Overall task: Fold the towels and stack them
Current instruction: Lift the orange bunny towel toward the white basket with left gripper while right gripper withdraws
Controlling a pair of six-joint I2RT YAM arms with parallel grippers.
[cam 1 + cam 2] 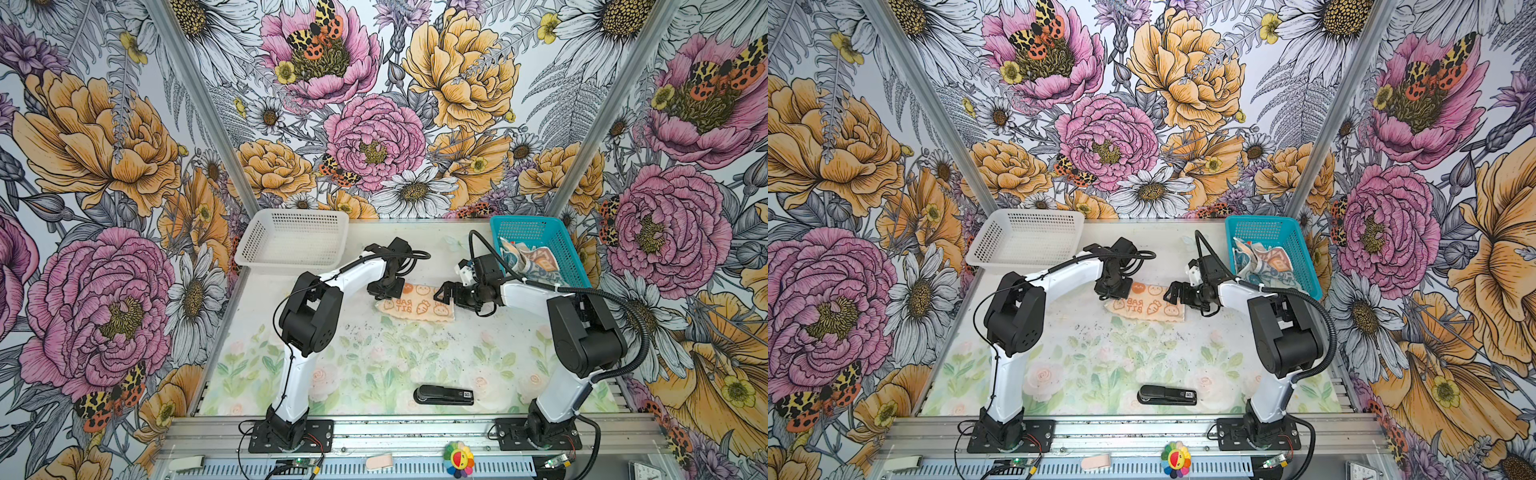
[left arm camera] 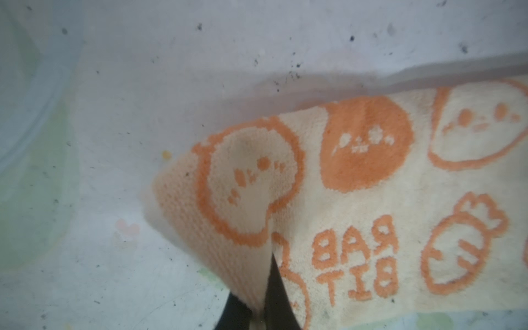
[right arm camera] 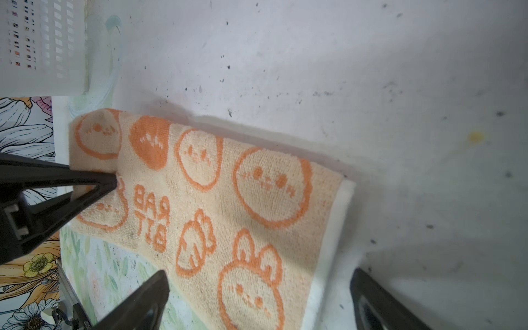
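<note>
Step in hand, by my reading: the second fold of one cloth. A cream terry towel (image 1: 415,306) with orange bunny faces and RABBIT lettering lies as a doubled strip on the pale floral table mat (image 1: 374,361), mid-back, between the two arms.

The left gripper (image 1: 384,291) has its fingers pressed together on the strip's left end. They pinch the middle of that end, and the cloth tents up there in the left wrist view. The right gripper (image 1: 445,294) hangs over the right end, fingers spread wide, gripping nothing.

Next move probably calls for the right to pin or take its end while the left carries its end across. A white lower edge peeks past the top layer at the right end, so the layers need squaring.

Room: open mat toward the front. The black stapler (image 1: 442,395) sits well apart. The white perforated plastic basket (image 1: 291,237) stands back left. The teal perforated plastic basket (image 1: 521,235) stands back right, holding crumpled blue-and-orange towels (image 1: 528,259) close beside the right wrist.
</note>
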